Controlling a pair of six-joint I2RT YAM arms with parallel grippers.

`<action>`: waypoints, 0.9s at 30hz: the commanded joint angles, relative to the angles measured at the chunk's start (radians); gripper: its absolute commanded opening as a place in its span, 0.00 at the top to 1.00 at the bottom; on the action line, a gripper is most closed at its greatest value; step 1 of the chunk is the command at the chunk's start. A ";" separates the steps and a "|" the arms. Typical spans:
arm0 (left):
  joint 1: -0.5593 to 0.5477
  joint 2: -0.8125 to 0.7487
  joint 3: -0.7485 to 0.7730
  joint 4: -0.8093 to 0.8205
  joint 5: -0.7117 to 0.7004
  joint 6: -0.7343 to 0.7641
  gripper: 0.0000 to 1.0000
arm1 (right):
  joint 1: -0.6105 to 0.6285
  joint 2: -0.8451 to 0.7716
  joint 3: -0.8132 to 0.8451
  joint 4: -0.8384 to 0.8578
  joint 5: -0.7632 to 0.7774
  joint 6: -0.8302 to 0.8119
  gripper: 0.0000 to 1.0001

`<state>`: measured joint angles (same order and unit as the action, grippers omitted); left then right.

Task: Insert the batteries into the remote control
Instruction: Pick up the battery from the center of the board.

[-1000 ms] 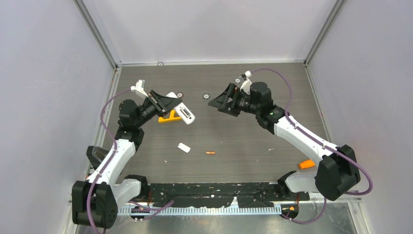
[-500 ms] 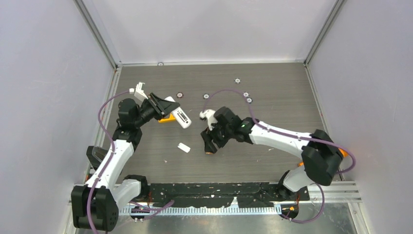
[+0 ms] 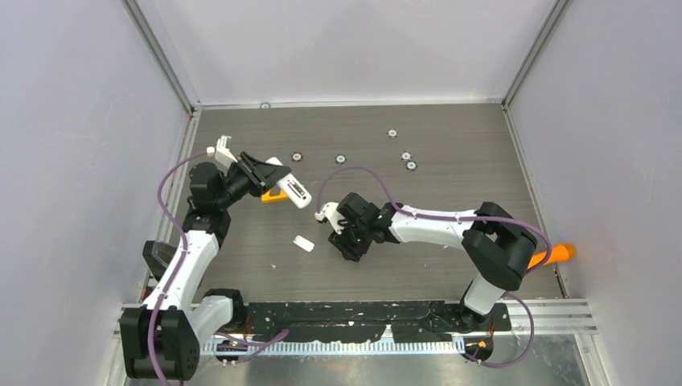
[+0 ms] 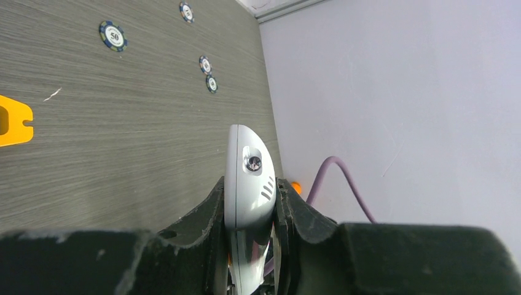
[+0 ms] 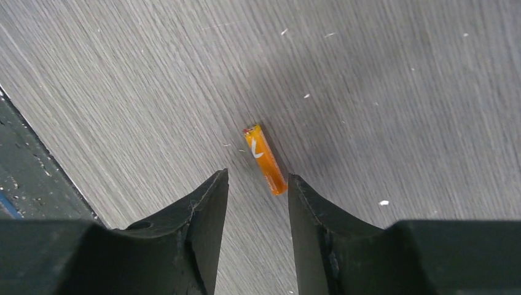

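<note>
A blue and white chip (image 4: 113, 35) on the table (image 4: 123, 153) has "50" written on it. The orange battery (image 5: 265, 160) has a small white mark, but it is too small for me to read.

The left gripper (image 4: 249, 206) is squeezed tight on the remote control (image 4: 249, 175), with one black finger on each side. The remote's round end pokes out past the fingers. Its other end is hidden down between them.

The right gripper (image 5: 255, 190) is open just a little and sits low over the table. The orange battery lies flat on the wood, with its near end in the gap between the two tips. I cannot tell if a finger touches it. From above, the right gripper covers the battery. A little white tab (image 3: 303, 243) lies near it.
</note>
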<state>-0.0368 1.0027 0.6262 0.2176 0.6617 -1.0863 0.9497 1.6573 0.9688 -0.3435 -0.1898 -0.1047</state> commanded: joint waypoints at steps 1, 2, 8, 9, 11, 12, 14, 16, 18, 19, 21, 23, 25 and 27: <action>0.019 -0.018 0.012 0.074 0.043 -0.014 1.00 | 0.035 0.014 0.022 0.038 0.066 -0.035 0.54; 0.022 -0.015 0.012 0.074 0.044 -0.015 1.00 | 0.037 0.018 0.022 0.038 0.081 -0.037 0.55; 0.032 0.002 0.015 0.079 0.052 -0.011 1.00 | 0.044 0.047 0.023 0.056 0.129 -0.038 0.63; 0.032 0.006 0.016 0.080 0.051 -0.011 1.00 | 0.045 0.054 0.025 0.057 0.135 -0.037 0.65; 0.032 0.011 0.017 0.081 0.056 -0.009 1.00 | 0.046 0.062 0.027 0.059 0.147 -0.037 0.67; 0.032 0.013 0.018 0.081 0.058 -0.008 1.00 | 0.046 0.066 0.027 0.058 0.152 -0.037 0.68; 0.032 0.018 0.018 0.081 0.061 -0.005 1.00 | 0.048 0.071 0.026 0.057 0.166 -0.036 0.70; 0.032 0.021 0.017 0.080 0.062 -0.002 1.00 | 0.050 0.072 0.023 0.060 0.183 -0.032 0.75; 0.032 0.026 0.018 0.085 0.066 0.001 1.00 | 0.050 0.067 0.022 0.064 0.217 -0.025 0.84; 0.032 0.027 0.018 0.094 0.075 0.000 1.00 | 0.050 0.057 0.021 0.068 0.216 -0.022 0.88; 0.032 0.026 0.020 0.109 0.085 0.000 1.00 | 0.045 0.024 0.017 0.077 0.206 -0.004 0.92; 0.032 0.022 0.022 0.118 0.092 0.005 1.00 | 0.035 -0.023 0.014 0.089 0.161 0.036 0.93; 0.032 0.015 0.023 0.124 0.100 0.009 1.00 | 0.017 -0.078 0.012 0.098 0.138 0.069 0.94; 0.032 0.010 0.020 0.134 0.108 0.013 1.00 | -0.002 -0.135 0.013 0.102 0.125 0.097 0.94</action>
<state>-0.0109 1.0313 0.6262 0.2668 0.7261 -1.0901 0.9817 1.6775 0.9684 -0.2928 -0.0353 -0.0834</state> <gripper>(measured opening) 0.255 0.135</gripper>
